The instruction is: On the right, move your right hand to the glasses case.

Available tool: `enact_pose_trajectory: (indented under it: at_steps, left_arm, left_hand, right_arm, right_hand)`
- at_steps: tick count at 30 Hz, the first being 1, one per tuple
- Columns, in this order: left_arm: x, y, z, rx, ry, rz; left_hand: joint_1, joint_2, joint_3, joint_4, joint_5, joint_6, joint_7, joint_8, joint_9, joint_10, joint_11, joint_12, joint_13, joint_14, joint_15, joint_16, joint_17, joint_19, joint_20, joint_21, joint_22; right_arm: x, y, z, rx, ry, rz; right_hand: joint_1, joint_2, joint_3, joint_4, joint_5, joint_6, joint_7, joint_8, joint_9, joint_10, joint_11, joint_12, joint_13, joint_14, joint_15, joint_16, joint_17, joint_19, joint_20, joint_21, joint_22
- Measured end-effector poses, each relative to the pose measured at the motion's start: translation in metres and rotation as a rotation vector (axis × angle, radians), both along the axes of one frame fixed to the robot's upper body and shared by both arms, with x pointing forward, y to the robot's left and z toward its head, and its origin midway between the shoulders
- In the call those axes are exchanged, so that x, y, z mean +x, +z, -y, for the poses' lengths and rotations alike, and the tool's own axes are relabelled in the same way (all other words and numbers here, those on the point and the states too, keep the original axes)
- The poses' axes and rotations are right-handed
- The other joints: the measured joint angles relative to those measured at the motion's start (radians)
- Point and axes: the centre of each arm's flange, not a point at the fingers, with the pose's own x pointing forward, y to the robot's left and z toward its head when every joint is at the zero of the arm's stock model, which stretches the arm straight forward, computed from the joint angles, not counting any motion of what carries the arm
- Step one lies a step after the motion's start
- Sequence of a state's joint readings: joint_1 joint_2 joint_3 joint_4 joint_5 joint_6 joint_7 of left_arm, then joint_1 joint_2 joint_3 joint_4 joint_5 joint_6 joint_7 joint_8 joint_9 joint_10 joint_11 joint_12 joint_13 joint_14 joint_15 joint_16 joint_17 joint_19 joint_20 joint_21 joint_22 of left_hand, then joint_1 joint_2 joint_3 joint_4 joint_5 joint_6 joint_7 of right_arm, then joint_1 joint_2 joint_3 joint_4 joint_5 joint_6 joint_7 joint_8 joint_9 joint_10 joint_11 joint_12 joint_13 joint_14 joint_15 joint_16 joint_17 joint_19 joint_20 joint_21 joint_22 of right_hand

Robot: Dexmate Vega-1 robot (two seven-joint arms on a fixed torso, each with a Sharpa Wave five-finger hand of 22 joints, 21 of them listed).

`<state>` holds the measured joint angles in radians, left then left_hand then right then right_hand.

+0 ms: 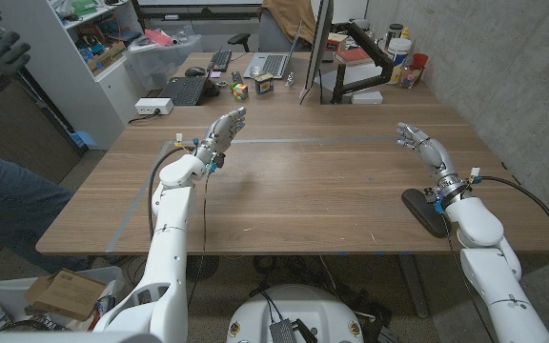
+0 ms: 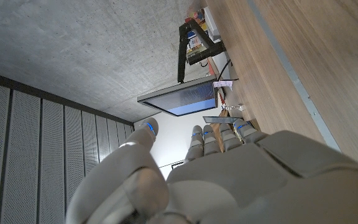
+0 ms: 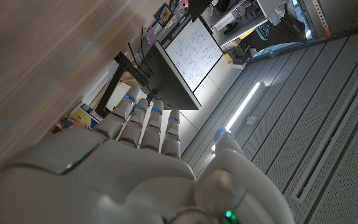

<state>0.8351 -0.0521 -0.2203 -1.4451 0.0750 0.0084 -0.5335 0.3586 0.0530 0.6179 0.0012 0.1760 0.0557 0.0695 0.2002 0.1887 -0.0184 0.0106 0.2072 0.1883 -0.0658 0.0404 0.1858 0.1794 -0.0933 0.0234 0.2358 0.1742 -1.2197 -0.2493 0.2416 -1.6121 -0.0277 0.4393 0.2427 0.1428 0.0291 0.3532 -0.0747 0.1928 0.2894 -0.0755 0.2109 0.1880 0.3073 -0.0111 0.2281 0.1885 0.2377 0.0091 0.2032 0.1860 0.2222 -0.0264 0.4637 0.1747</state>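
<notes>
Surface: wooden table [image 1: 303,191], desk clutter beyond.
Glasses case [image 1: 425,211]: dark, near table's right front edge, beside right wrist.
Right hand [image 1: 417,141]: empty, fingers extended, beyond case.
Advice: draw back, lower onto case.

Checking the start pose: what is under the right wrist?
The dark glasses case lies on the wooden table, partly beneath the right hand's wrist. The wrist covers part of its right side, so that part cannot be seen.
</notes>
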Motion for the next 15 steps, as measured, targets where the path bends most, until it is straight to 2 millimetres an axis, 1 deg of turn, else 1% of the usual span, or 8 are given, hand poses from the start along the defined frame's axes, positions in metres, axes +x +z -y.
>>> enact_pose_trajectory:
  at_steps: [4, 7, 9, 11, 15]
  left_arm:
    - [0.0000, -0.0001, 0.0008, 0.002, -0.002, 0.000]
    - [0.0000, -0.0002, 0.0017, 0.004, -0.005, 0.000]
    - [0.0000, -0.0002, 0.0021, 0.005, -0.005, 0.000]
    - [0.0000, -0.0002, 0.0026, 0.006, -0.007, 0.000]
    - [0.0000, -0.0002, 0.0032, 0.008, -0.007, 0.000]
  left_hand:
    - [0.000, 0.000, 0.000, 0.000, 0.000, 0.000, 0.000, 0.000, 0.000, 0.005, -0.005, 0.000, 0.000, 0.000, 0.000, 0.000, 0.000, 0.000, 0.000, 0.000, 0.000]
    - [0.000, 0.000, 0.000, 0.000, 0.000, 0.000, 0.000, 0.000, 0.000, 0.005, -0.005, 0.000, 0.000, 0.000, 0.000, 0.000, 0.000, 0.000, 0.000, 0.000, 0.000]
    - [0.000, 0.000, 0.000, 0.000, 0.000, 0.005, -0.005, 0.000, 0.000, 0.005, -0.005, 0.000, 0.000, 0.000, 0.000, 0.000, 0.000, 0.000, 0.000, 0.000, 0.000]
    - [0.000, 0.000, 0.000, 0.000, 0.000, 0.005, -0.005, 0.000, 0.000, 0.005, -0.005, 0.000, 0.000, 0.000, 0.000, 0.000, 0.000, 0.000, 0.000, 0.000, 0.000]
    - [0.004, 0.004, 0.000, 0.000, 0.000, 0.005, -0.005, 0.000, 0.000, 0.005, -0.005, 0.000, 0.000, 0.000, 0.000, 0.000, 0.000, 0.000, 0.000, 0.000, 0.004]
  right_arm:
    - [-0.0018, -0.0007, 0.0016, -0.016, -0.006, 0.002]
    - [-0.0032, -0.0013, 0.0022, -0.027, -0.012, 0.003]
    - [-0.0036, -0.0009, 0.0018, -0.032, -0.014, 0.008]
    - [-0.0050, -0.0013, 0.0026, -0.041, -0.021, 0.010]
    - [-0.0073, -0.0022, 0.0042, -0.053, -0.033, 0.015]
  right_hand:
    - [0.000, 0.000, -0.001, -0.001, 0.000, 0.000, -0.011, 0.000, 0.000, 0.000, 0.000, 0.000, 0.000, 0.000, 0.000, -0.004, 0.000, 0.000, 0.000, -0.005, 0.000]
    - [0.002, -0.002, -0.003, -0.003, 0.000, 0.000, -0.011, 0.000, 0.005, 0.000, 0.000, 0.000, 0.000, -0.004, -0.004, -0.004, 0.000, 0.000, 0.000, -0.009, 0.000]
    - [0.004, -0.004, -0.005, -0.005, 0.000, 0.000, -0.011, 0.000, 0.005, 0.000, 0.000, 0.000, 0.000, -0.004, -0.004, -0.004, 0.000, 0.000, 0.000, -0.009, 0.000]
    - [0.004, -0.004, -0.002, -0.009, 0.000, 0.000, -0.011, 0.000, 0.005, 0.000, 0.000, 0.000, 0.000, -0.004, -0.004, -0.004, 0.000, 0.000, 0.000, -0.009, 0.000]
    - [0.006, -0.006, -0.002, -0.009, 0.000, 0.000, -0.011, 0.000, 0.005, 0.000, 0.000, 0.000, 0.000, -0.004, -0.004, -0.004, 0.000, 0.000, 0.000, -0.011, 0.000]
